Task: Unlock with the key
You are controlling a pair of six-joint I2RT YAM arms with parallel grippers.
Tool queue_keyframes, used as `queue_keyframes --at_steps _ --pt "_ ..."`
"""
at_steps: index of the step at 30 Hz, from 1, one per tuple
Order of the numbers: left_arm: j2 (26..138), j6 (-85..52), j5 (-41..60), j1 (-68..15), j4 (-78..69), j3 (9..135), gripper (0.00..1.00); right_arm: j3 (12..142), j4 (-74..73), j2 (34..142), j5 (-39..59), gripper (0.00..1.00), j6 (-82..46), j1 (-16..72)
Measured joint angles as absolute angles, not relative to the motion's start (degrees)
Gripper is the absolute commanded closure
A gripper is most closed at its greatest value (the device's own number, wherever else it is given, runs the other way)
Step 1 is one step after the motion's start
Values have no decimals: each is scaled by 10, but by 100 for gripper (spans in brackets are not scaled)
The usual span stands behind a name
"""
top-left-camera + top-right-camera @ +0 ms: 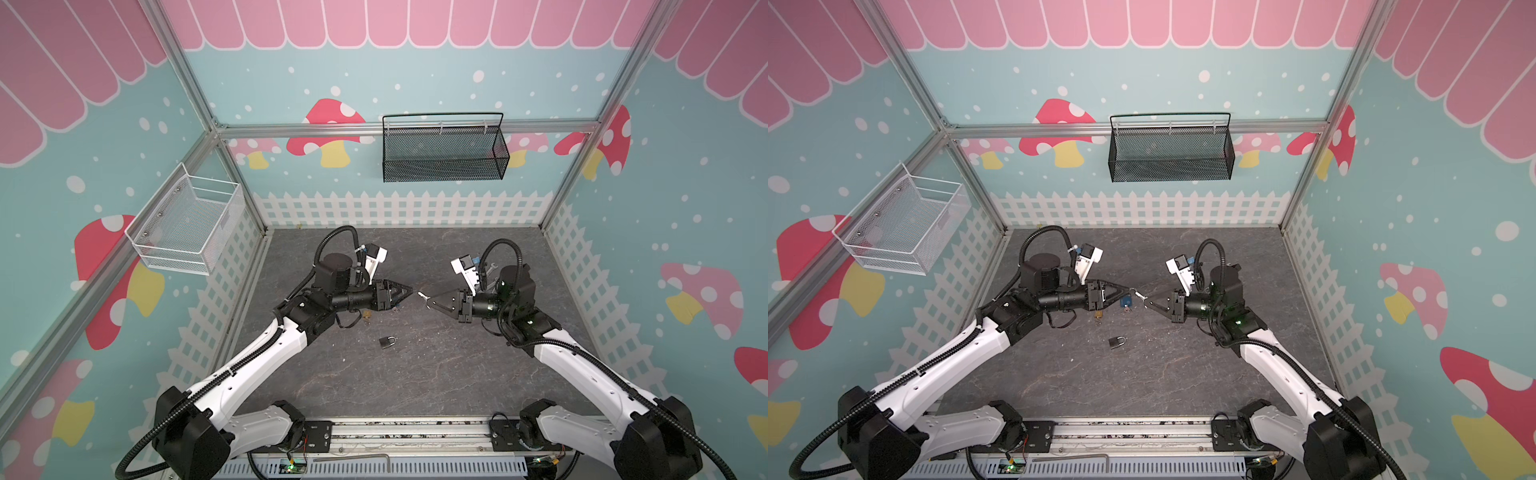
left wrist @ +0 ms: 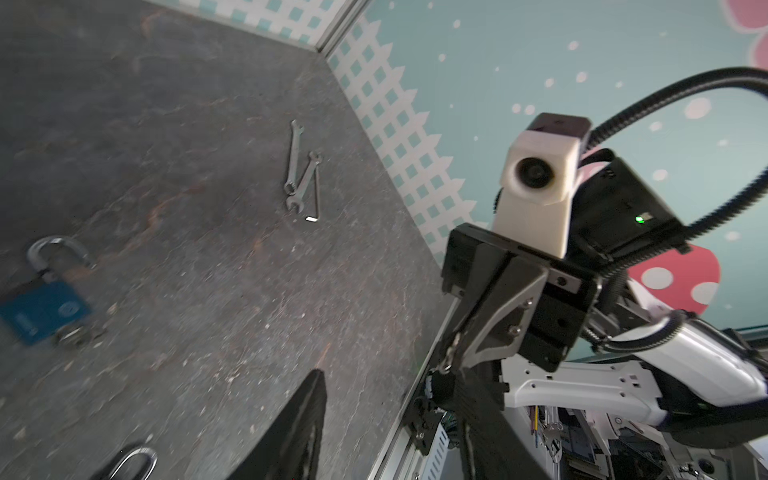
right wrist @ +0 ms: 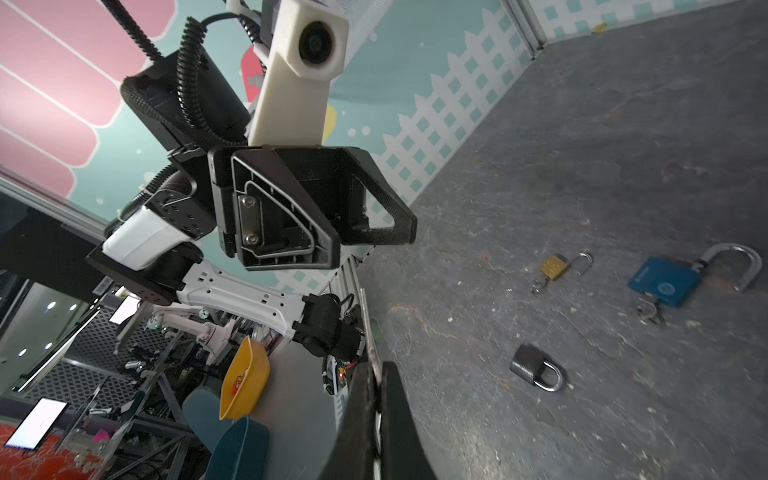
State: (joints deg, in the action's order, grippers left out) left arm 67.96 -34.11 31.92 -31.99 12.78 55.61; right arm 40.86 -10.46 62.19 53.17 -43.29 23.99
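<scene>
Grey, stone-veined tabletop (image 1: pixel 415 374) in both top views, both arms reaching in toward the middle. Left tool (image 1: pixel 406 294) and right tool (image 1: pixel 430 300) tip to tip, near but apart. Small pale key (image 1: pixel 422 296) poking out of the right tool's tip, pinched there. Black padlock (image 1: pixel 387 341) flat on the bare surface in front of the two tools. Brass padlock (image 1: pixel 366 316) half tucked under the left wrist. In a top view, blue padlock (image 1: pixel 1126 302) just below the left tool's tip.

Left wrist view next. Blue padlock blurred (too smeared for detail), shackle swung open, well clear of the left tool's fingers (image 2: pixel 303 419). Fingers spread, nothing between them. Two wrenches (image 2: pixel 299 170) crossed farther off, near the fence-print wall. Right tool opposite, closed to a point.

Right wrist view last. Right tool's fingers (image 3: pixel 399 415) squeezed onto a thin metal blade (the key, seen edge-on). Left tool opposite, jaws apart and empty. Blue padlock flat on the tabletop, shackle open, a key ring (image 3: pixel 648 309) at its base. Brass padlock beside it, shackle open too. Black padlock apart from both, shackle closed.
</scene>
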Motion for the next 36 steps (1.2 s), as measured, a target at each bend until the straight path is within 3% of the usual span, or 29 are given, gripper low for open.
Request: queue_keyframes --at_steps 9,22,36 --pt "741 -324 194 -357 187 520 42 309 -47 596 455 100 -430 240" --pt "921 -252 147 -361 222 525 39 230 -37 561 385 100 -444 244" --pt "962 -234 107 -382 238 529 38 216 -48 570 384 100 -444 244"
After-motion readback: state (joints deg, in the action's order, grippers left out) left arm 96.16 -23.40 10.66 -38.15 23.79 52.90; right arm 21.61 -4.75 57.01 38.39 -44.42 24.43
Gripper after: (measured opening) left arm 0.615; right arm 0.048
